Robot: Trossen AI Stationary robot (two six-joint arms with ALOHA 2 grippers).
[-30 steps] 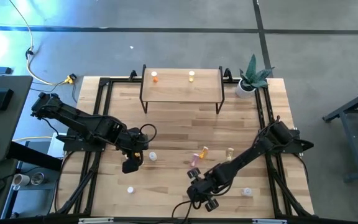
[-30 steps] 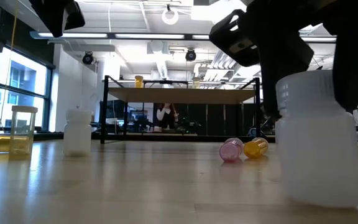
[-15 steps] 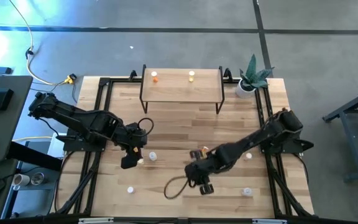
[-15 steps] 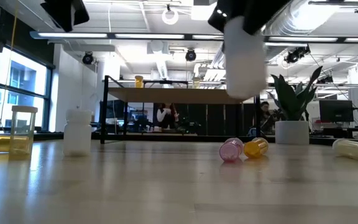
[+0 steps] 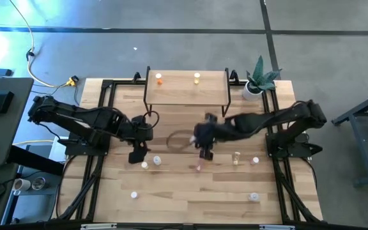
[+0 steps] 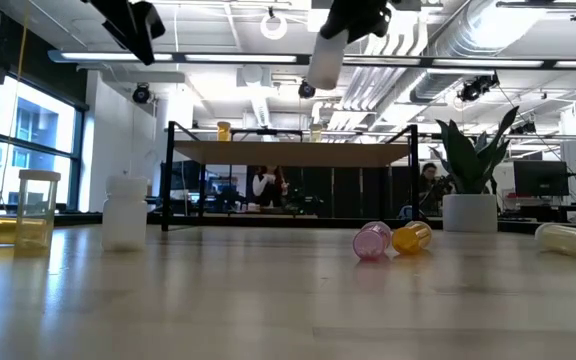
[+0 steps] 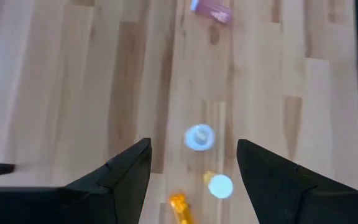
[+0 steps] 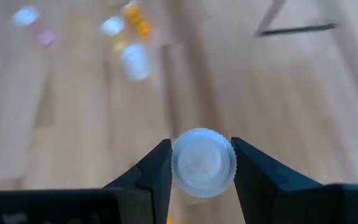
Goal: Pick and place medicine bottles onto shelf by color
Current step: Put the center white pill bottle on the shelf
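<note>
From my console both arms read as matte black, built of chunky jointed segments. The left arm (image 5: 82,121) looks thick through its middle links; the right arm (image 5: 270,121) is slimmer along its forearm. A thin dark cable loops out near each wrist. The left end effector (image 7: 191,171) shows two broad, dark grey wedge-shaped fingers with flat, angled faces. The right end effector (image 8: 202,163) has the same dark fingers, tapering inward.
</note>
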